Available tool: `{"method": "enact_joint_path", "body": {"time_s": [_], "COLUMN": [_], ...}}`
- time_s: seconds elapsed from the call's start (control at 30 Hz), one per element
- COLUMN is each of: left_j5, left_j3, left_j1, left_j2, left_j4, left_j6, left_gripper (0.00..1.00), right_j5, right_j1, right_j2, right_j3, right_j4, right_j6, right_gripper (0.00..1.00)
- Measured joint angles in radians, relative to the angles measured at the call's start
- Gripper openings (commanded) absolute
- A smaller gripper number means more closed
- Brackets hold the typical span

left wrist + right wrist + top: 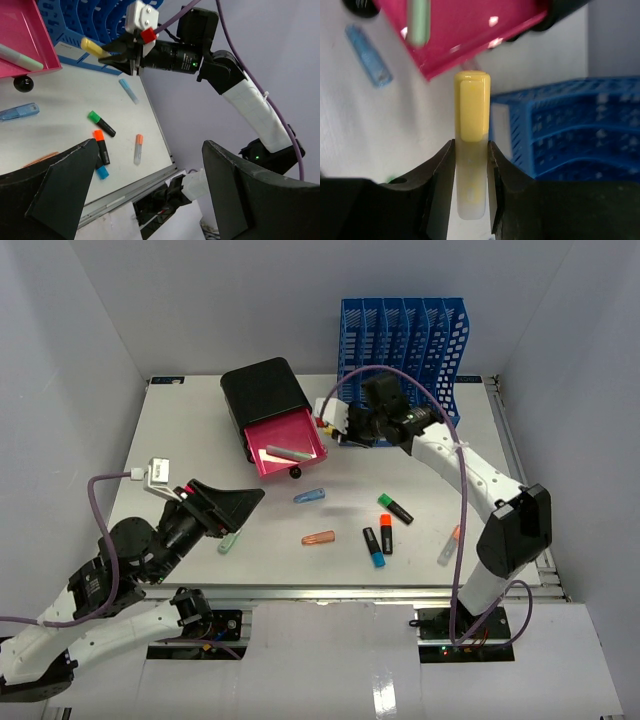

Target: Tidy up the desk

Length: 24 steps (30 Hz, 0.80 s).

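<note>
While the right gripper clamps a yellow marker beside the drawer holding one green marker, several others litter the desk and the left gripper gapes wide.

A black box stands near the far edge of the desk, its pink drawer pulled out with a pale marker inside; a blue file rack stands toward the far right corner; the right gripper hovers between drawer and rack; the left gripper, jaws spread, hangs near the front left corner, a green marker just beside it; a blue marker, an orange marker, three black markers and a white marker lie scattered toward the front edge.
</note>
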Motion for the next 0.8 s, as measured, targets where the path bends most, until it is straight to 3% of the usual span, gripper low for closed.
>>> {"method": "enact_joint_path", "body": {"time_s": [0.23, 0.4, 0.5, 0.67, 0.8], "left_j5": [-0.015, -0.015, -0.015, -0.014, -0.010], "left_j3": [-0.029, -0.047, -0.066, -0.081, -0.082], "left_j1": [0.000, 0.000, 0.000, 0.000, 0.000], "left_j2": [-0.048, -0.069, -0.074, -0.074, -0.071], "left_j4": [-0.003, -0.002, -0.002, -0.004, -0.003], "left_j6": [-0.032, -0.050, -0.059, -0.067, -0.069], "left_gripper": [0.96, 0.96, 0.96, 0.96, 0.96], "right_j5": [0.041, 0.079, 0.097, 0.113, 0.120], "right_j1": [0.129, 0.180, 0.187, 0.181, 0.179], "right_j2": [0.300, 0.468, 0.512, 0.529, 0.524], "right_j3": [0.421, 0.523, 0.523, 0.522, 0.517], "right_j4": [0.007, 0.014, 0.012, 0.015, 0.018], "right_j6": [0.066, 0.113, 0.132, 0.157, 0.171], "right_gripper": [0.13, 0.18, 0.30, 0.66, 0.71]}}
